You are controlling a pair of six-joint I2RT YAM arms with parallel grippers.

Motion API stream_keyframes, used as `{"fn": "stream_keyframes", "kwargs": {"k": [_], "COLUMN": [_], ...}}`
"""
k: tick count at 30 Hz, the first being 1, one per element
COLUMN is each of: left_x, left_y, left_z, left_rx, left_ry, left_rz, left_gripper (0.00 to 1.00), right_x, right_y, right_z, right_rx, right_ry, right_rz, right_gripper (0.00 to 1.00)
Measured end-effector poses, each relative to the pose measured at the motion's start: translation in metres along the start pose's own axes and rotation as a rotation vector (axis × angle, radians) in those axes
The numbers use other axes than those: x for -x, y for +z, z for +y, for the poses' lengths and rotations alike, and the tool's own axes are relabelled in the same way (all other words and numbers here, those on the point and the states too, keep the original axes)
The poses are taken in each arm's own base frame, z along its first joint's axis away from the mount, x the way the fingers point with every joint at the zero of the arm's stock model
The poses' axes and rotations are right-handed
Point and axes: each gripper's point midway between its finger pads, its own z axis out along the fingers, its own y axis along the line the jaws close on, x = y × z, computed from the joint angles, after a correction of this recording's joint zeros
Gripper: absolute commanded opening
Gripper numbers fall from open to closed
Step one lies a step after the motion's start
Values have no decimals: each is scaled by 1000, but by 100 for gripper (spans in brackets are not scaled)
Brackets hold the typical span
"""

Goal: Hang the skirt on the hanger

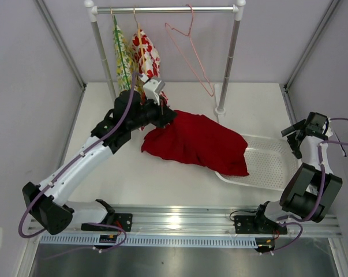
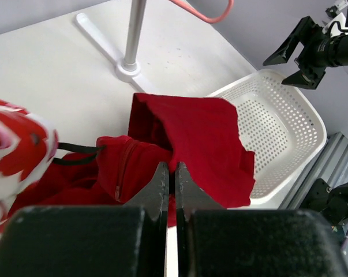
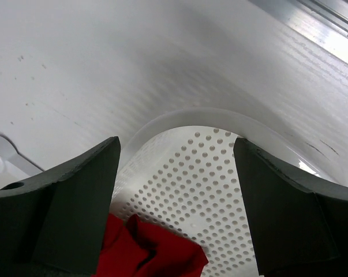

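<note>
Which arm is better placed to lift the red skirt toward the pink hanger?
Left. The left gripper is shut on the skirt's upper edge, well below and in front of the rail where the hanger hangs. The right gripper stands open at the white basket's right end, apart from the fabric.

- White-posted clothes rack (image 1: 230,57) with a metal top rail, standing at the far side of the desk; its flat foot rests just beside the basket.
- Yellow-green floral garment (image 1: 123,57), hanging from the rail at its left end.
- White garment with red prints (image 1: 148,56), hanging touching the floral one.
- White perforated plastic basket (image 1: 273,164), lying at the desk's right.
- White desk (image 1: 162,187).
- Aluminium rail (image 1: 179,220), along the near edge.
</note>
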Motion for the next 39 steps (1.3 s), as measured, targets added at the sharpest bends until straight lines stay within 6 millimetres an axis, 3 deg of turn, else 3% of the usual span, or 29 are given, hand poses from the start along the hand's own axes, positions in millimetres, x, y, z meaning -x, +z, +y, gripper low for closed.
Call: {"fn": "stream_keyframes", "kwargs": {"k": [7, 15, 20, 24, 32, 35, 39], "left_x": [32, 75, 81, 68, 22, 1, -49], "left_y": [-40, -112, -127, -122, -103, -93, -77], "left_z": [-9, -12, -20, -15, -12, -13, -21], "left_rx": [7, 56, 41, 45, -14, -58, -109], "left_ry": [41, 81, 98, 91, 50, 28, -13], "left_rz": [-13, -107, -120, -76, 45, 83, 167], "left_gripper": [0, 0, 0, 0, 0, 0, 0], "right_x": [4, 15, 24, 32, 19, 7, -28], "right_y": [9, 9, 8, 9, 9, -1, -42], "right_z": [-6, -13, -14, -9, 0, 22, 91], "right_rx": [-43, -87, -118, -146, -189, -168, 18], "right_ry": [3, 9, 4, -28, -123, -210, -354], "right_rz": [1, -30, -56, -86, -93, -104, -104], "right_gripper": [84, 83, 83, 82, 81, 82, 82]}}
